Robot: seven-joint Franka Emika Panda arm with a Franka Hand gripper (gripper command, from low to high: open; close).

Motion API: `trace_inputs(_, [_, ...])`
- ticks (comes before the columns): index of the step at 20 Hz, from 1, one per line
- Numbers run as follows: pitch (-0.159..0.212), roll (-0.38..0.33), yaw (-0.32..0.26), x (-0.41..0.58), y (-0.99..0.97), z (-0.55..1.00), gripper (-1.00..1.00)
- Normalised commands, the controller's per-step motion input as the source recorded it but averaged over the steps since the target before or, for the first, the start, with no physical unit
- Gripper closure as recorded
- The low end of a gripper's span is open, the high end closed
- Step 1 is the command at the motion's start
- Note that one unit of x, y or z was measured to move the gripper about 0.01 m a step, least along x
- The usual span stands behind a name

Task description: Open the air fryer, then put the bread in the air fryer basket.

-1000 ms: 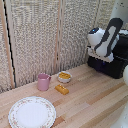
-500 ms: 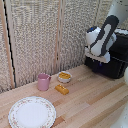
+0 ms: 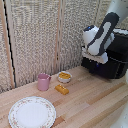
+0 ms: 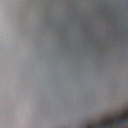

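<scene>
Sitting on the wooden surface [image 3: 90, 107], from the exterior view's left: plate [image 3: 31, 111], pink cup [image 3: 43, 81], bread [image 3: 62, 89] just beside a small bowl [image 3: 64, 76]. Waiting there untouched, well apart from the air fryer [image 3: 112, 60] on the right. Hanging at the fryer's front, arm hiding the pincer [image 3: 96, 56] and the handle. Cannot tell if open; most likely holding something; wrist view showing only grey blur. Looking like opening the drawer; moving the bread not yet done.

Pink cup [image 3: 43, 81], white bowl [image 3: 64, 77] and patterned plate [image 3: 32, 111] on wooden table [image 3: 95, 102].
</scene>
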Motion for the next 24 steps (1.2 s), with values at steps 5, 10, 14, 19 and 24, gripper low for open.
trace_inputs(5, [-0.039,0.021,-0.074,-0.158,0.84,-0.02,1.0])
trace_inputs(10, [-0.036,-0.033,-0.005,-0.114,0.86,-0.06,1.0])
trace_inputs(14, [-0.009,-0.04,-0.031,0.011,0.79,0.0,1.0])
trace_inputs(19, [0.03,-0.052,-0.103,0.143,0.43,-0.03,1.0])
trace_inputs(24, [0.0,-0.029,-0.047,-0.018,0.1,-0.02,-1.0])
